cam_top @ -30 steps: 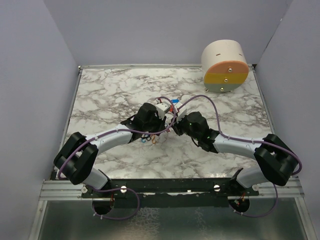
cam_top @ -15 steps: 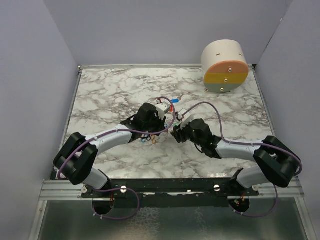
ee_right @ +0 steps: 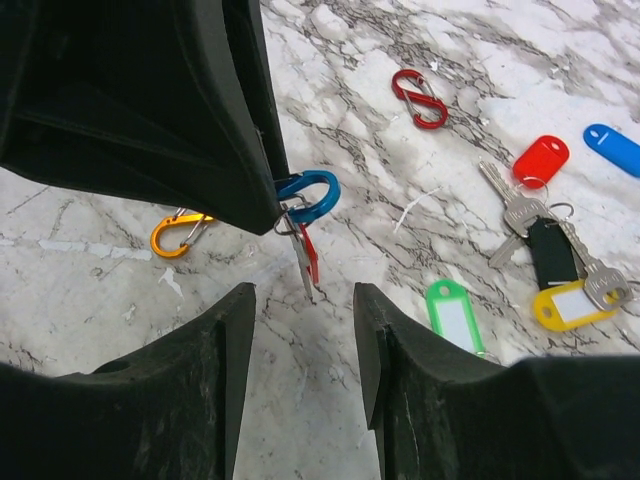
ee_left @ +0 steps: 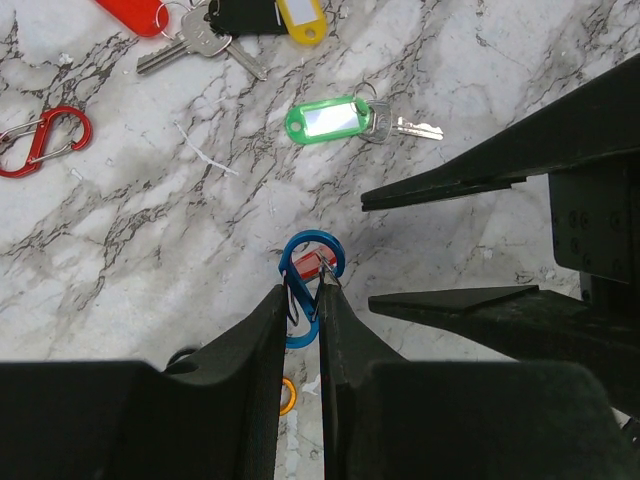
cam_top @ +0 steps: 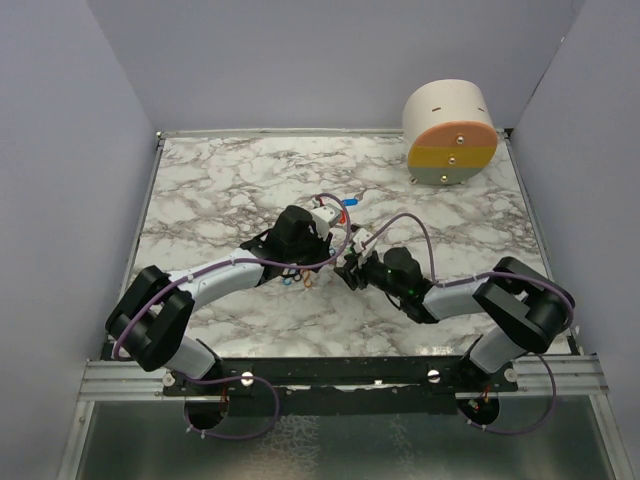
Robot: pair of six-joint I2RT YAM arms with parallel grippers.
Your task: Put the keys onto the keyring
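Keyring [ee_right: 331,196], a blue loop carrying a red key [ee_right: 311,255], is pinched by the left gripper [ee_left: 303,292]; the right gripper [ee_right: 302,292] is seen open nearby.

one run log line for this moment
left fingers: shut on blue clip | red key: hanging from clip | right fingers: open, empty | green key: lying loose

On the surface [cam_top: 220,190] around my right pincer [ee_right: 302,292]: green key [ee_right: 452,312] right, key bunch [ee_right: 545,250] and red clip [ee_right: 420,98] beyond, orange clip [ee_right: 178,234] left.
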